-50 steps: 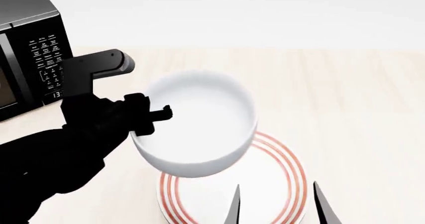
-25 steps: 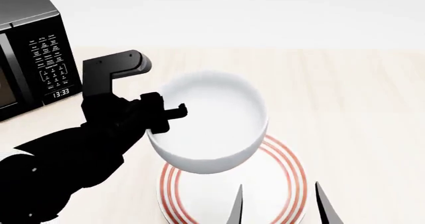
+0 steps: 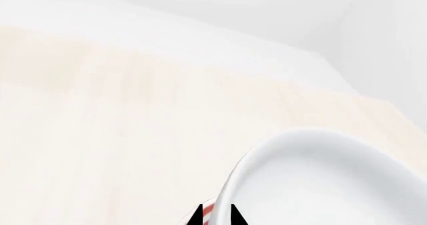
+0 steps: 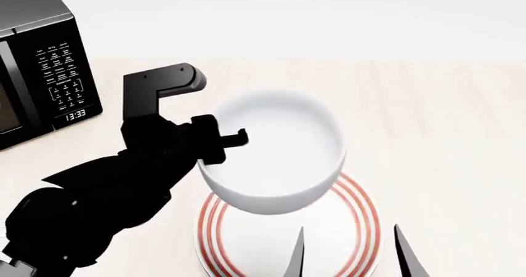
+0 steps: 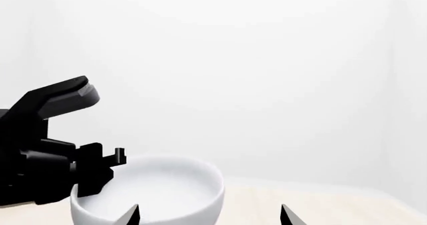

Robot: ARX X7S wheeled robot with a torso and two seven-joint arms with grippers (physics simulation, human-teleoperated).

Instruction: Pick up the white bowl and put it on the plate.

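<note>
We hold the plain glossy white round bowl [image 4: 275,151] in the air with our black left gripper [image 4: 220,140], its fingers pinching the bowl's near-left rim, one finger reaching over the lip into the hollow. The bowl sits close to level, its mouth facing up and tipped only slightly; being round, it has no long axis we can name. In the head view it hangs over the far-left part of the shallow white plate with thin red rings [image 4: 361,221], which lies flat on the pale wooden tabletop [image 4: 435,117]; bowl and plate overlap in that view, and the right wrist view shows the bowl [image 5: 150,195] carried clear of the surface. The left wrist view catches the bowl's thick rim [image 3: 320,180] with a sliver of the red-ringed plate [image 3: 209,211] beneath it. Our right gripper [image 4: 349,252] shows only as two dark fingertips, spread apart and holding nothing, at the plate's near edge. A black microwave oven [image 4: 41,61] stands at far left.
</note>
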